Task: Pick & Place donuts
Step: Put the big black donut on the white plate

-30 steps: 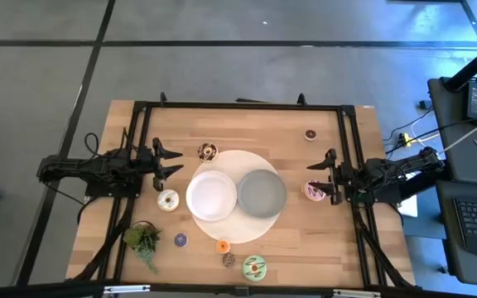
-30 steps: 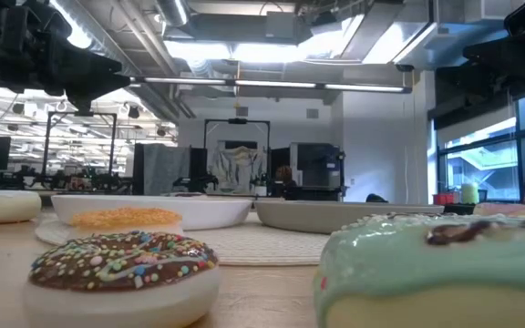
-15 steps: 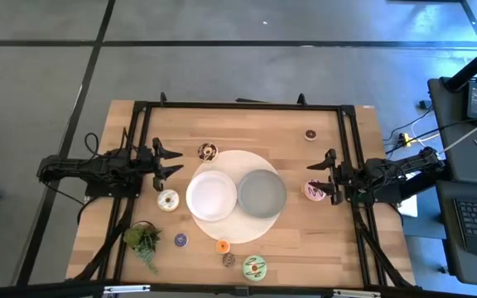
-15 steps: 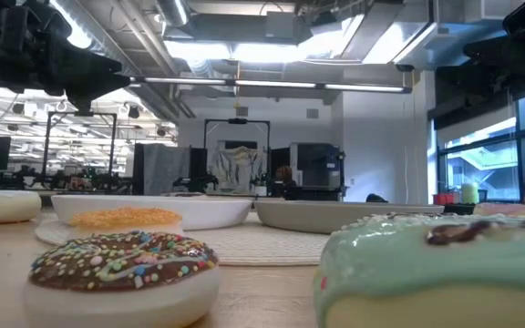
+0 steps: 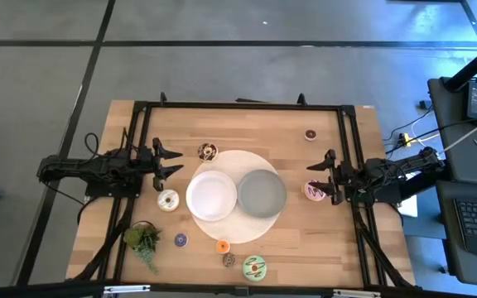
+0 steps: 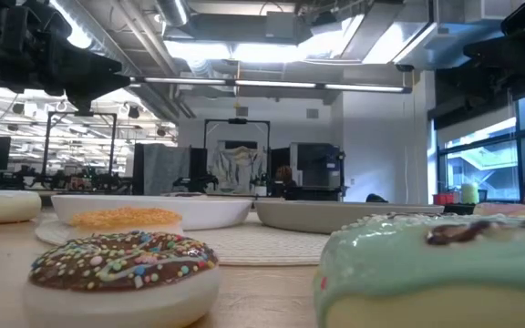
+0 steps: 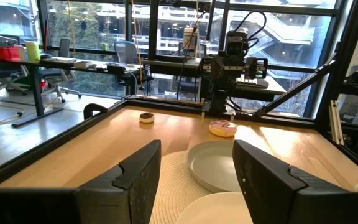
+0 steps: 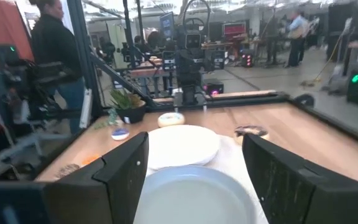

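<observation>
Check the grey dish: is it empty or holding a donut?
Empty. The grey dish shows bare inside from above; the donuts lie around it on the table.

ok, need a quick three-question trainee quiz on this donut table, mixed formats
1. True or false: the pink donut lies on the grey plate.
2. Which donut lies nearest the left tool?
A. the green donut
B. the chocolate sprinkled donut
C. the orange mini donut
3. Fill in: both tools hold ____; the right tool hovers by the pink donut.

Key: 1 false, it lies on the bare table beside the mat. 2 B. 3 nothing, both are open.
</observation>
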Robot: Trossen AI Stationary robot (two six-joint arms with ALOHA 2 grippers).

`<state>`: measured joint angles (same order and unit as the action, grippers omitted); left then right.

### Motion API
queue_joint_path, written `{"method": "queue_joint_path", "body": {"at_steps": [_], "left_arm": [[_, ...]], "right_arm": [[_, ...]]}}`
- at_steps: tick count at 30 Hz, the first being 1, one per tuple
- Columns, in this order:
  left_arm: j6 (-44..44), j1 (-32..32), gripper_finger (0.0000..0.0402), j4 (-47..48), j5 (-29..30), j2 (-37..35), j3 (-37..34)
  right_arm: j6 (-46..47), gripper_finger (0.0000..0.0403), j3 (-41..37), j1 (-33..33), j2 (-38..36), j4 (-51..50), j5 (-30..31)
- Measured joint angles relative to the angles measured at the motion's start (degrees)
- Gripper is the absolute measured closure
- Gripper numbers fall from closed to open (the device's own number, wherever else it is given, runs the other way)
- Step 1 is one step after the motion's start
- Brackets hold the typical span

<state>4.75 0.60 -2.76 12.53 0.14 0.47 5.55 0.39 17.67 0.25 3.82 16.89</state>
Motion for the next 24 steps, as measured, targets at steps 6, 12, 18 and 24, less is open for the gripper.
{"method": "queue_joint_path", "body": {"at_steps": [6, 12, 18, 24], "left_arm": [[0.00, 0.00, 0.0205, -0.01, 0.02, -0.02, 0.00], [0.00, 0.00, 0.0205, -0.01, -0.02, -0.02, 0.00], [5.05, 0.04, 0.0205, -0.01, -0.04, 0.00, 0.00], [8.09, 0.04, 0.0206, -0.39, 0.54, -0.02, 0.02]], "right_arm": [[3.37, 0.0142, 0.01, 0.01, 0.00, -0.02, -0.09], [3.84, 0.0142, 0.01, 0.01, 0.00, -0.02, -0.09], [6.39, 0.0142, 0.02, 0.00, 0.00, 0.00, -0.07], [6.17, 0.0142, 0.02, 0.00, 0.00, 0.00, 0.01]]}}
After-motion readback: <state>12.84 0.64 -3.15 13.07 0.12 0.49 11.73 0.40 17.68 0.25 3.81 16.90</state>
